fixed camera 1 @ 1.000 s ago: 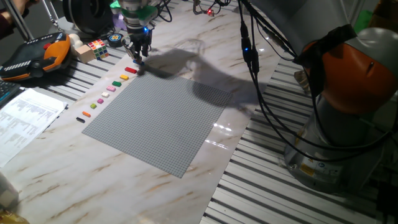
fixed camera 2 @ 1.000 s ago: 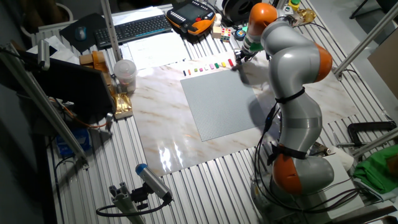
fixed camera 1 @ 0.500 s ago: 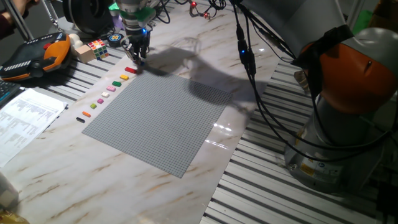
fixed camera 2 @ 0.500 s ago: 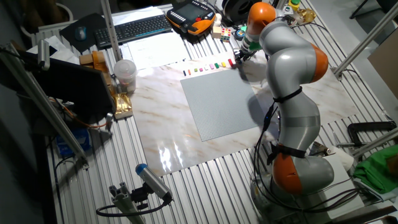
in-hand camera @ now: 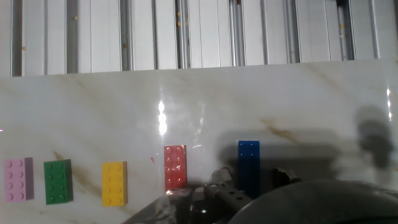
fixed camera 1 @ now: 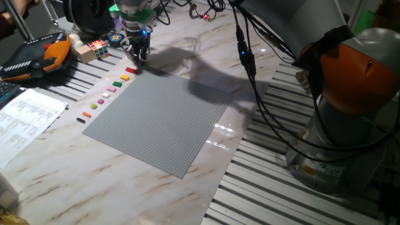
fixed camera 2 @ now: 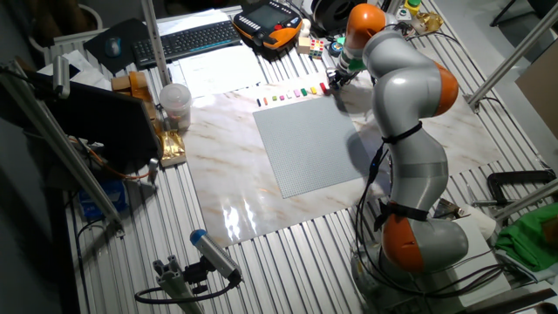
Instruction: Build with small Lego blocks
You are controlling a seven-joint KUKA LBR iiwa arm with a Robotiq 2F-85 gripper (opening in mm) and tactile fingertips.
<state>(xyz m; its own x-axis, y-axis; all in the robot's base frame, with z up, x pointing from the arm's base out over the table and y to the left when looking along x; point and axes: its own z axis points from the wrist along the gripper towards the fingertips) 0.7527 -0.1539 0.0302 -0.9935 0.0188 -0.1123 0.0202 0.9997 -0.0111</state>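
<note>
Several small Lego blocks lie in a row on the marble table beside the grey baseplate (fixed camera 1: 165, 119). The hand view shows the blue block (in-hand camera: 249, 158), red block (in-hand camera: 175, 167), yellow block (in-hand camera: 115, 183), green block (in-hand camera: 58, 181) and pink block (in-hand camera: 18, 180). My gripper (fixed camera 1: 138, 57) hovers over the row's far end, just beyond the red block (fixed camera 1: 131, 70). In the hand view the gripper (in-hand camera: 250, 185) is open, its dark fingers standing on either side of the blue block's near end. From the other side the gripper (fixed camera 2: 333, 80) is at the row's right end.
A multicoloured puzzle cube (fixed camera 1: 98, 47) and an orange teach pendant (fixed camera 1: 37, 56) lie behind the row. Printed paper (fixed camera 1: 25, 119) lies at the left. Aluminium slats (in-hand camera: 186, 31) start just past the marble edge. A keyboard (fixed camera 2: 187, 39) and a cup (fixed camera 2: 174, 103) stand further off.
The gripper has come down slightly toward the blue block, over the far end of the block row. The blocks have not moved.
</note>
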